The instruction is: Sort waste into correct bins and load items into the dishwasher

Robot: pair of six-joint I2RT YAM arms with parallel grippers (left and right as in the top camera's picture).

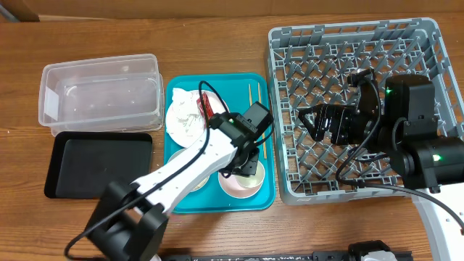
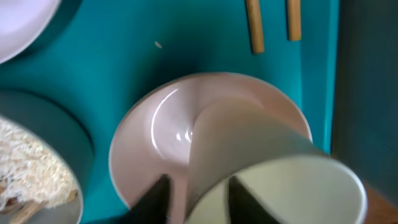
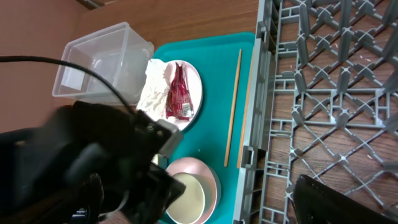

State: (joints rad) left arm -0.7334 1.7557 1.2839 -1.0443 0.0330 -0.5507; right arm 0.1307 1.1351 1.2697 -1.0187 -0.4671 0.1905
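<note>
1. We saw the left gripper (image 2: 196,196) pinching the small white cup (image 2: 261,155) by its wall, inside the pink bowl (image 2: 155,124) on the teal tray (image 2: 124,50). We feared the cup tilting or dragging the bowl.
2. The right gripper (image 1: 319,122) hung with jaws spread over the empty dish rack (image 1: 428,43).
3. The clear tub (image 1: 51,87) and black tray (image 1: 101,163) were empty; the grey bowl (image 2: 68,130) held rice (image 2: 25,162).

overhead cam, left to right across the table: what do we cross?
clear tub → white plate → chopsticks → grey dish rack. Black tray left out: it shares the tub's span.
</note>
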